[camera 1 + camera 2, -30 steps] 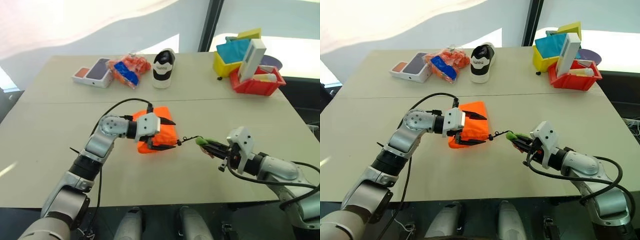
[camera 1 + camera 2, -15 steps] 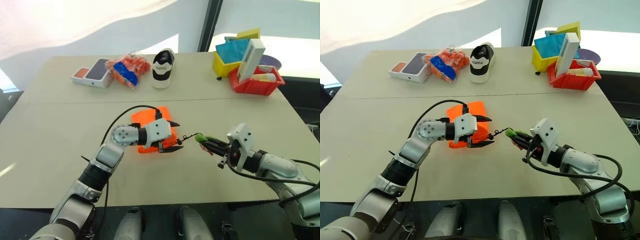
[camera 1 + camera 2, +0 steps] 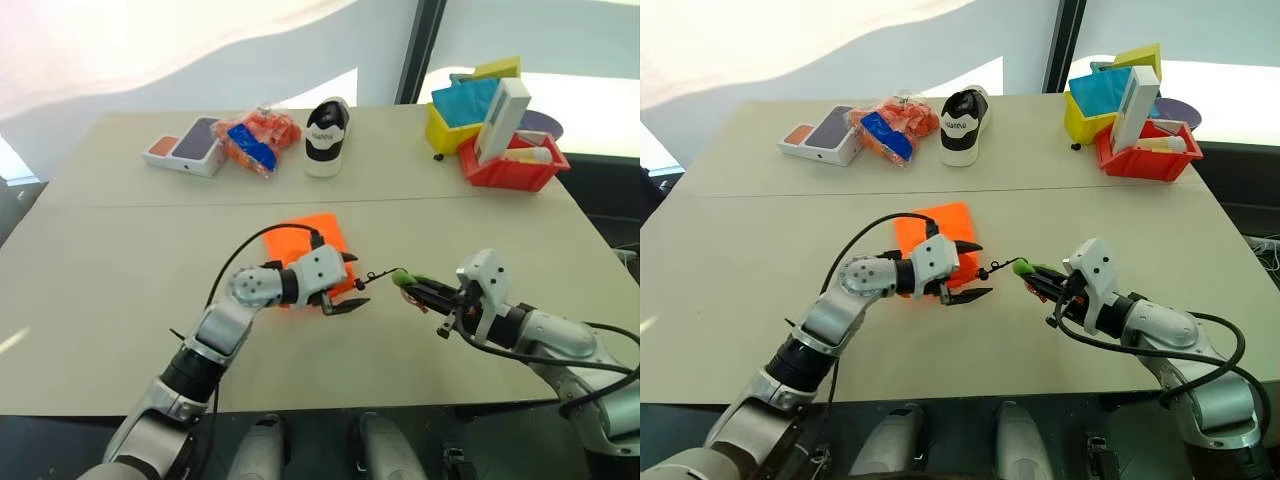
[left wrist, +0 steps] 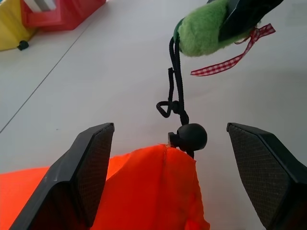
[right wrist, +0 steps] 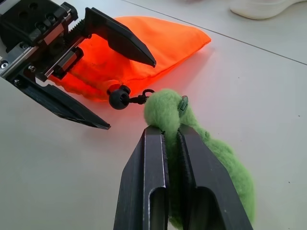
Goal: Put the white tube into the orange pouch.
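The bright orange soft fabric drawstring pouch (image 3: 312, 243) lies flat near the middle of the pale beige bench (image 3: 120, 250), with its gathered mouth turned toward the robot's right. A thin black cord (image 4: 175, 76) runs from a round black cord stopper (image 4: 190, 136) at that mouth to a fuzzy green loop (image 5: 165, 109). The left gripper (image 3: 347, 285) reaches across the pouch with its two black fingers (image 4: 91, 163) spread wide, one on either side of the pouch's mouth and closed on nothing; in the left wrist view the orange fabric and the stopper sit between them. The right gripper (image 5: 168, 129), just beside the pouch on the robot's right, has its fingers pressed together on the green loop, pinching it above the bench, and a small strip of red-and-white checked ribbon (image 4: 230, 60) hangs by the loop. Along the far edge of the bench stand a flat white box printed with phones (image 3: 187, 146), a crinkly orange-and-blue snack packet (image 3: 258, 138), a black-and-white sneaker (image 3: 326, 135), a yellow plastic bin (image 3: 448, 130) and a red plastic bin (image 3: 515, 170) that has a tall white box (image 3: 502, 118) leaning in it. A small white item with a yellowish end (image 3: 533, 155) lies in the red bin; whether it is the white tube I cannot tell
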Available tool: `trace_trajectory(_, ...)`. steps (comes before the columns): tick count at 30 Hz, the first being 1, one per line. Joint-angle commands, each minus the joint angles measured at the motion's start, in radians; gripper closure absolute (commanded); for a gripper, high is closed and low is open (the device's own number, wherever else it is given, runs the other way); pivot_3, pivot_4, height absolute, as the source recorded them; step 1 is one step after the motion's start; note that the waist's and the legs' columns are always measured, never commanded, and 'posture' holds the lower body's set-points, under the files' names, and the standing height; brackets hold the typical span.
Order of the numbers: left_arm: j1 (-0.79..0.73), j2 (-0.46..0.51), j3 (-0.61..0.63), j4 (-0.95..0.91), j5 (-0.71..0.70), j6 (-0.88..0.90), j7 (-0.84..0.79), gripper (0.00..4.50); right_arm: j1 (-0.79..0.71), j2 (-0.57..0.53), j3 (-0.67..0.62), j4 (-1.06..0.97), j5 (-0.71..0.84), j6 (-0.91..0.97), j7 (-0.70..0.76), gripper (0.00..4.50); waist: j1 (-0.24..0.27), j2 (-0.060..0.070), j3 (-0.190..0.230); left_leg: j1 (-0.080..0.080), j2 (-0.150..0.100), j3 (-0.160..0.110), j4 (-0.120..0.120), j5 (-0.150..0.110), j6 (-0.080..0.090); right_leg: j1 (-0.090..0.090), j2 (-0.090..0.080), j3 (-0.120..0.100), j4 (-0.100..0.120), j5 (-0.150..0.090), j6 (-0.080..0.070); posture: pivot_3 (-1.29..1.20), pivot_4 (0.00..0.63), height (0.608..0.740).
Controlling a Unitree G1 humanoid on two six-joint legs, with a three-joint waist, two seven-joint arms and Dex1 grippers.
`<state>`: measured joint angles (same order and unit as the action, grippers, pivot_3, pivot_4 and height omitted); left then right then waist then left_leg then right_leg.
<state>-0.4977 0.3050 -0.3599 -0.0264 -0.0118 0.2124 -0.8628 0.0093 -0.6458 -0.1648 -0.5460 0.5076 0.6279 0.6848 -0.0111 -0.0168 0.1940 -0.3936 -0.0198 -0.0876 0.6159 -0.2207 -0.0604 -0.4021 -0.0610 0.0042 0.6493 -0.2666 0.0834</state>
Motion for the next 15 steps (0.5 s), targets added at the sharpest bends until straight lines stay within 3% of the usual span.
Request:
trace_trajectory(1,-0.001,-0.001,0.006,-0.044,-0.009,0.022,0.011,0.49,0.003,0.003,-0.024,-0.009,0.011,-0.028,-0.001,4.41,0.000,0.000,0.000,0.000,0.000,0.000,0.000,0.000,0.000,0.000,0.000,0.000,0.000,0.000,0.000,0.00,0.150,0.740)
trace_trajectory(7,-0.003,0.009,-0.002,-0.045,-0.012,0.053,-0.005,0.49,0.007,0.000,-0.020,0.008,0.003,-0.048,0.002,4.41,0.000,0.000,0.000,0.000,0.000,0.000,0.000,0.000,0.000,0.000,0.000,0.000,0.000,0.000,0.000,0.00,0.150,0.740)
trace_trajectory(8,-0.003,0.012,-0.003,-0.045,-0.014,0.051,-0.011,0.74,0.007,-0.001,-0.019,0.010,0.002,-0.051,0.002,4.47,0.000,0.000,0.000,0.000,0.000,0.000,0.000,0.000,0.000,0.000,0.000,0.000,0.000,0.000,0.000,0.00,0.150,0.740)
trace_trajectory(10,-0.004,0.015,-0.004,-0.045,-0.016,0.047,-0.016,1.40,0.006,0.000,-0.017,0.014,0.001,-0.056,0.001,4.50,0.000,0.000,0.000,0.001,0.000,0.000,0.000,0.000,0.000,0.001,0.000,0.000,0.000,0.000,0.000,0.00,0.150,0.740)
trace_trajectory(15,-0.005,0.014,-0.001,-0.045,-0.013,0.039,-0.010,3.97,0.013,-0.001,-0.012,0.015,-0.003,-0.063,0.002,4.50,0.000,0.000,0.000,0.001,0.000,0.000,0.000,0.000,0.000,0.001,0.000,0.000,0.000,0.000,0.000,0.00,0.150,0.740)
